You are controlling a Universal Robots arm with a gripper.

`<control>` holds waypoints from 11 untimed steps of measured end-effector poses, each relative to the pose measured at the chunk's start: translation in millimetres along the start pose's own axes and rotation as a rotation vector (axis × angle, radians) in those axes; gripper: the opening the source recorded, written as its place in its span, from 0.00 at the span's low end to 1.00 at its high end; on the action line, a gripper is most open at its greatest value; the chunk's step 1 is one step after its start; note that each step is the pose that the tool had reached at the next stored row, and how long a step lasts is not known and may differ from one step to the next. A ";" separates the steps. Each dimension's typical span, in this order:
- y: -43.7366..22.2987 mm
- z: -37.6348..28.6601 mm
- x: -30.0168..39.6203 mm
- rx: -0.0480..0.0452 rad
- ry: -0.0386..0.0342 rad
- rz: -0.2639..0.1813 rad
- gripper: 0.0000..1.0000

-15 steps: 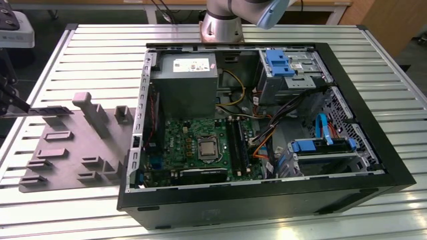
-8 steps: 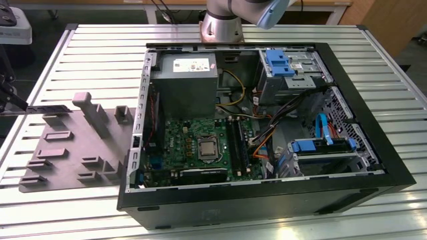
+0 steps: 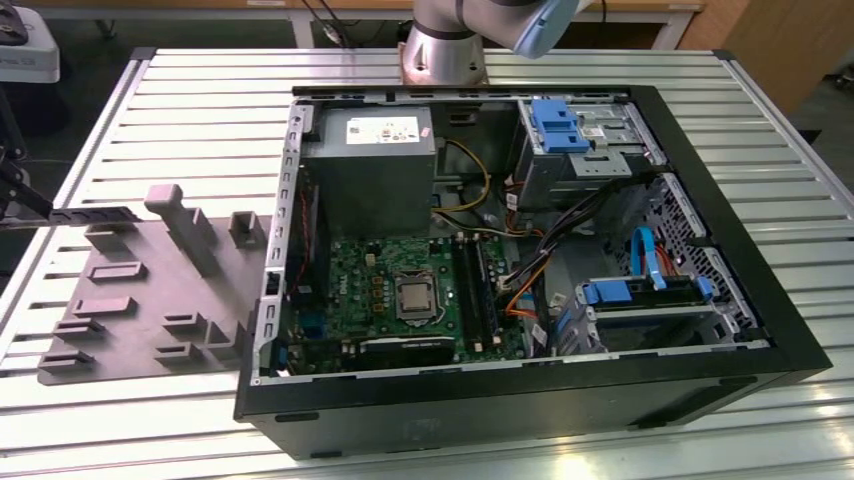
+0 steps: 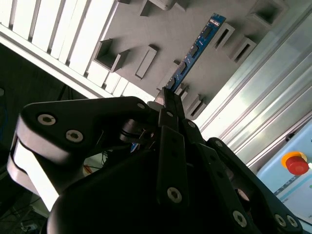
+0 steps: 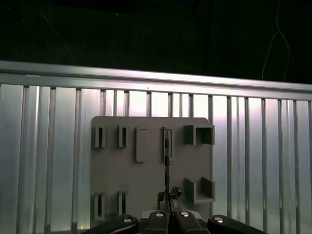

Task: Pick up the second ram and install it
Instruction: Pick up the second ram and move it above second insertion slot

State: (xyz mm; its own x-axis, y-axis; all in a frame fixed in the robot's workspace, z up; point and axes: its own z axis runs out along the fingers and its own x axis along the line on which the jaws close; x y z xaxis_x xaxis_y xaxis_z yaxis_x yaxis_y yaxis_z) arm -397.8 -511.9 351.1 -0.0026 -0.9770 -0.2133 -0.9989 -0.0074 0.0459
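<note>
Gripper (image 4: 165,101) clamped on one end of the second ram (image 4: 195,51), stick jutting past the fingertips toward the grey tray (image 4: 156,44). Wrist points down over the tray on the slatted table (image 4: 44,29), on the exterior view's left of the open computer case (image 3: 747,330)

Open computer case (image 3: 534,410) beside a grey moulded tray (image 3: 147,300) (both on the slatted table (image 3: 200,110)).

There is one thin blue-green circuit-board stick (image 4: 195,51) and one grey moulded plastic tray (image 3: 144,300). One slatted metal table (image 3: 200,110) carries one open black computer case (image 3: 534,410) with one square green motherboard (image 3: 354,285).
</note>
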 end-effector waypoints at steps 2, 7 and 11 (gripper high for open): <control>0.1 -0.9 -0.2 0.0000 0.0000 0.000 0.11; 0.2 -3.8 -0.8 0.0000 0.0000 0.000 0.11; 0.3 -6.8 -1.5 0.0000 0.0000 0.000 0.11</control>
State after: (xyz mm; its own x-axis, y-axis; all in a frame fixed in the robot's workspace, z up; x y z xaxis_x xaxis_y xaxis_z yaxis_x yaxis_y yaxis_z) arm -397.8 -511.9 358.0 -0.0026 -0.9770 -0.2133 -0.9989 -0.0074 0.0459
